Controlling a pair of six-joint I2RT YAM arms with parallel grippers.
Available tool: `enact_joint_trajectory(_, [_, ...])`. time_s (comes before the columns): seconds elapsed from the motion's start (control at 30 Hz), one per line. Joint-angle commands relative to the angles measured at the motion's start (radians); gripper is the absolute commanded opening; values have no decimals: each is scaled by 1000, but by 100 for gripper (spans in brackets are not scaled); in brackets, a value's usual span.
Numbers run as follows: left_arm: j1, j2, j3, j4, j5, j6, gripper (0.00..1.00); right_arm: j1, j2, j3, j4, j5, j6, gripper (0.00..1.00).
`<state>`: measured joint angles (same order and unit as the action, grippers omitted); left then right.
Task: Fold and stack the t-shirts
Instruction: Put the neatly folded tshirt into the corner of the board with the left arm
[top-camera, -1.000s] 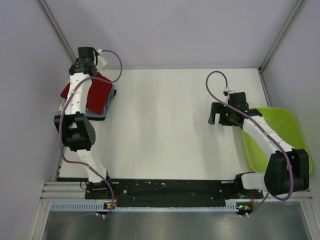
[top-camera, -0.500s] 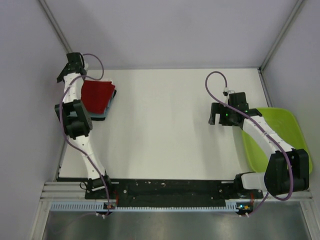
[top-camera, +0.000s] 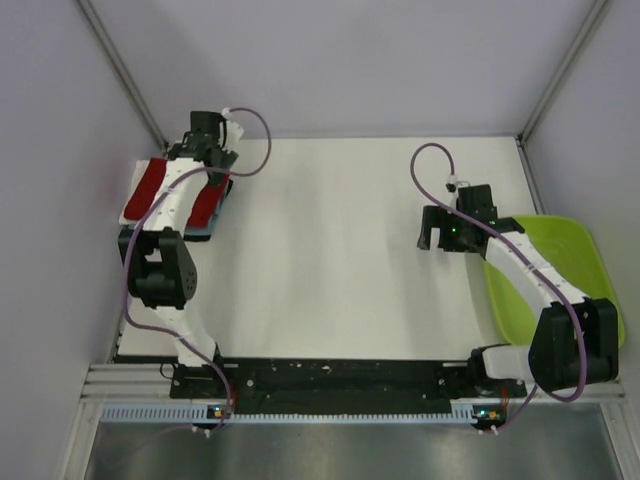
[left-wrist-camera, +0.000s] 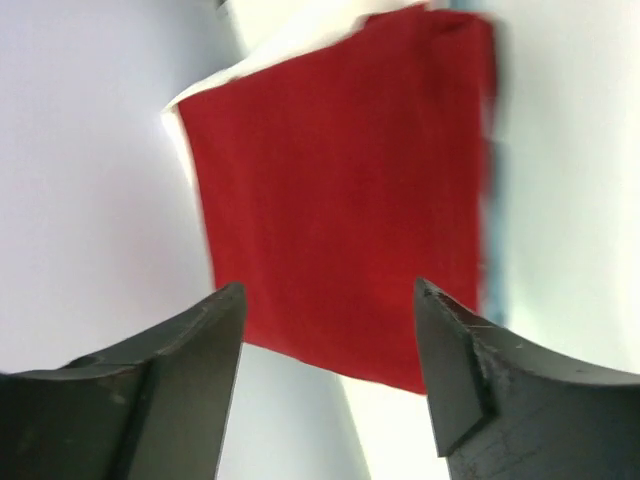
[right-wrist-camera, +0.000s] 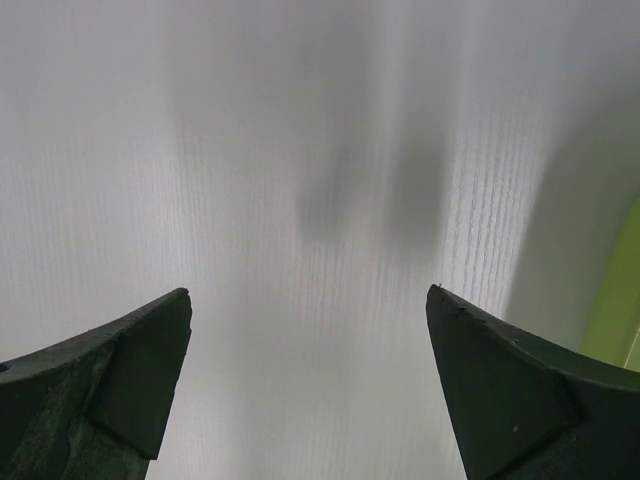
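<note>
Left arm and right arm are built of white links, black joints. Purple cables are looped off wrists.

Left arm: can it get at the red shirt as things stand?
Probably yes. The left gripper is open and pointed at the red shirt, which lies flat, and the left wrist view shows nothing between the two.

The left arm stretches far forward, its left gripper spread wide. The right arm is bent, its right gripper spread wide too.
</note>
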<state>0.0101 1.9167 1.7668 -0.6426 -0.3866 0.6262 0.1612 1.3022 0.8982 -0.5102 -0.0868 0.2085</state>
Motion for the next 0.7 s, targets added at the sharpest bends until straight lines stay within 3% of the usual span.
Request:
enact_joint_trajectory(0.0, [-120,-215,-165,-23,166,-134,77,-5,-49,21,16,9,-4,99])
enact_joint_trajectory(0.1, [-203,-318,-312,12,265,-193,99,-6,-66,15,18,9,-4,99])
enact_joint_trajectory(0.3, [-263,-497,-628,179,486,-224,99,-6,-107,-11,50,10,8,99])
enact_joint_trajectory(0.47, [-263,-649,-958,510,511,-285,99,-5,-155,-77,133,38,25,99])
enact_joint_trajectory(0.67, [-263,-691,-1159,822,483,-394,99,-5,-237,-221,301,81,45,99])
